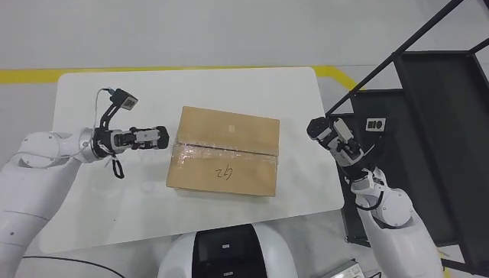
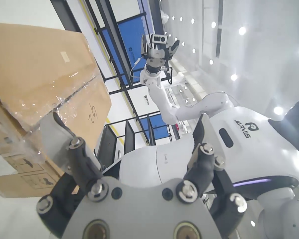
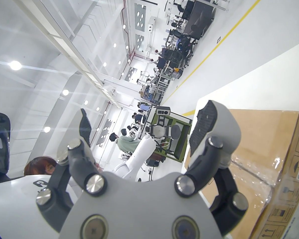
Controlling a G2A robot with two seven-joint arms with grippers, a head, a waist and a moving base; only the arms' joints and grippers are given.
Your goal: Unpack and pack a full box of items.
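a: what stays hidden here?

b: whatever is inside the cardboard box [image 1: 223, 150]. its flaps are shut and clear tape runs along the middle seam, so only the lid and sides show. in the left wrist view the box [image 2: 39, 80] is cut off at the frame's edge, and in the right wrist view [image 3: 264, 150] one finger covers its near corner.

a: where does it sit?

b: flat on the white table [image 1: 92, 95], about the middle, with a handwritten mark on the lid's near half.

a: and the left gripper [image 1: 160, 137]?

b: low over the table, just beside the box's left side, pointing at it. its own camera shows the left gripper [image 2: 128, 123] with fingers [image 2: 54, 130] spread wide and only open air between them. one finger overlaps the taped corner of the box, but i cannot tell whether it touches the cardboard.

a: the right gripper [image 1: 315, 129]?

b: at the table's right edge, near the box's right side but apart from it. from the wrist, the right gripper [image 3: 147, 115] is also wide apart, its ribbed pads [image 3: 201, 125] bare.

a: anything else?

b: a black metal rack [image 1: 435, 125] stands right of the table, cut off by the frame, and a yellow floor line [image 1: 153, 70] runs behind the table's far edge.
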